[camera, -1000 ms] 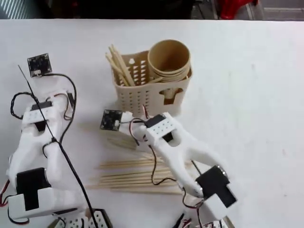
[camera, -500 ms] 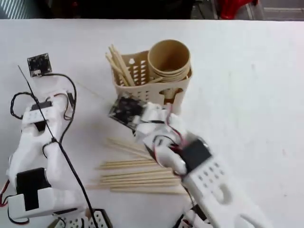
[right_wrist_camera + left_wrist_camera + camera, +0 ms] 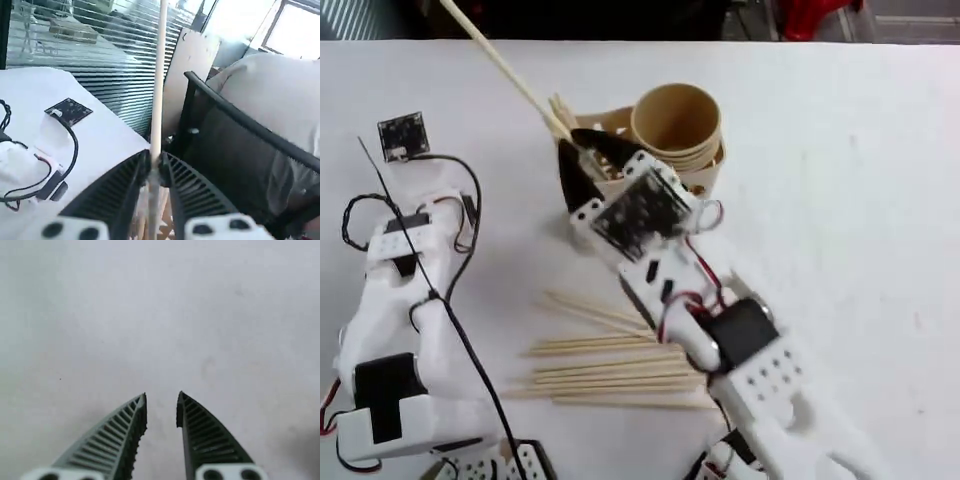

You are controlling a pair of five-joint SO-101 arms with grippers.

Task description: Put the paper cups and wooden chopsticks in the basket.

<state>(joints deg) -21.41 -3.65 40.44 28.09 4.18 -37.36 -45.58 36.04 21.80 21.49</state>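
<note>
My right gripper (image 3: 590, 160) hangs over the left part of the beige basket (image 3: 713, 176), shut on one wooden chopstick (image 3: 500, 60) that slants up and away to the far left. In the right wrist view that chopstick (image 3: 160, 75) rises straight out from between my closed fingers (image 3: 155, 167). Stacked paper cups (image 3: 675, 120) stand in the basket, with several chopsticks (image 3: 560, 110) leaning in its left corner. A loose pile of chopsticks (image 3: 610, 370) lies on the table in front of the basket. My left gripper (image 3: 161, 407) is slightly open over bare table, holding nothing.
The left arm (image 3: 390, 330) lies folded along the table's left side with its black cables (image 3: 450, 300). A small camera board (image 3: 402, 135) sits beyond it. The white table (image 3: 840, 180) has free room to the right of the basket.
My right arm has risen from the chopstick pile and swung over the basket, carrying one chopstick. The left arm has not moved.
</note>
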